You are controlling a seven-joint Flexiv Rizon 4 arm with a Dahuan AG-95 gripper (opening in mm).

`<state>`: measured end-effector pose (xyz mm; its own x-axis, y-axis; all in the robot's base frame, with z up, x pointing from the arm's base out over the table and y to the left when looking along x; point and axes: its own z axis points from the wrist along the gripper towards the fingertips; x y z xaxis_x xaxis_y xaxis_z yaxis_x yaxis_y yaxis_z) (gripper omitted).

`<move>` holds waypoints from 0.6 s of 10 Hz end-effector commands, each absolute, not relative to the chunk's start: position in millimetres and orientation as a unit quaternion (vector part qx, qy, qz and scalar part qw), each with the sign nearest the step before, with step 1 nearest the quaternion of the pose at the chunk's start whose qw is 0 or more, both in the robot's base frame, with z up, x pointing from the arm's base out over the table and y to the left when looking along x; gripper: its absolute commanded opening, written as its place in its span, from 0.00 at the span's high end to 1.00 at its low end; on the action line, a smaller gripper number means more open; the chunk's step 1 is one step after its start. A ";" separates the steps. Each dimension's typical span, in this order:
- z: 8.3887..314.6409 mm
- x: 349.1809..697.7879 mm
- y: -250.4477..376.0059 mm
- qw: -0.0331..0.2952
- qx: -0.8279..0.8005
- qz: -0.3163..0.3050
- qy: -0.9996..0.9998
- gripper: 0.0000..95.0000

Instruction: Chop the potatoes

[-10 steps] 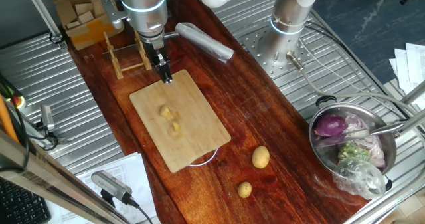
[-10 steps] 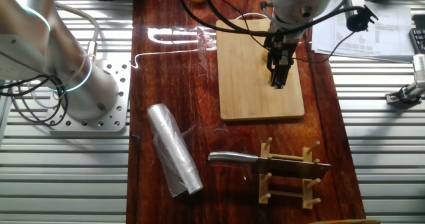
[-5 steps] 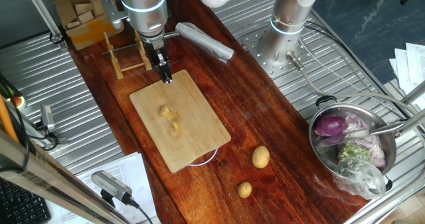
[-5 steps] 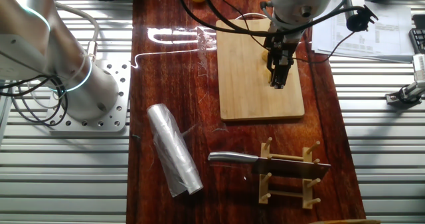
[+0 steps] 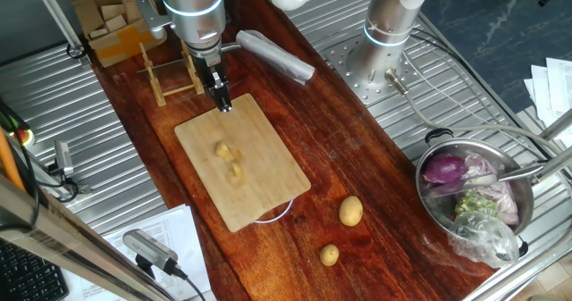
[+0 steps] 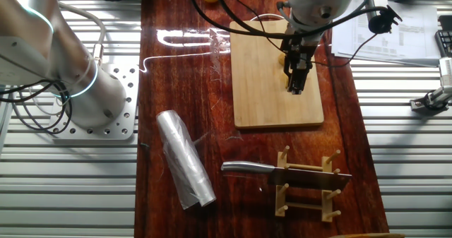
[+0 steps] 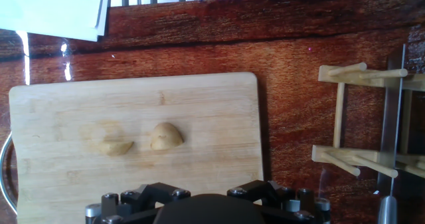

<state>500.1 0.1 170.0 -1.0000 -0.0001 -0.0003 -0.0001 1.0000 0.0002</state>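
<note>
Your gripper (image 5: 224,104) hovers above the near end of the pale bamboo cutting board (image 5: 268,163), with its dark fingers (image 6: 296,82) pressed close together and holding nothing.

The small pale-yellow potato chunks (image 7: 166,136) lie ahead of the fingers in the hand view, resting apart from each other on the middle of the board. The rounded chunk has no clear long axis. The flatter, curved one (image 7: 114,146) runs roughly along the board's length, though it blends into the wood and its outline is hard to read.

The steel cleaver with a metal handle (image 6: 282,173) sits behind the fingers in the light wooden peg rack (image 6: 305,183) on the dark red-brown wooden bench (image 5: 349,149). Its blade is on edge between the pegs, and its handle points out toward the grey foil-wrapped roll (image 6: 183,159).

I think the main risk is at the rack. If you close on the handle off-centre, the blade may twist or catch on the pegs and drag the rack along. Later, the small chunks could roll or shoot sideways under the blade, and the board may slide on the bench. Two whole yellow potatoes (image 5: 350,211) wait well beyond the board.
</note>
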 end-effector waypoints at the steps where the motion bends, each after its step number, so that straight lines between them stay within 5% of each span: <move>1: 170.0 500.0 0.0 0.000 0.000 0.000 1.000 0.00; 2: 169.2 500.1 0.2 -0.012 0.054 0.029 0.998 1.00; 6: 169.1 500.1 0.3 -0.013 0.050 0.023 0.998 1.00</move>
<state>500.7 0.4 169.2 -0.9949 0.0973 0.0283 0.0985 0.9941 0.0458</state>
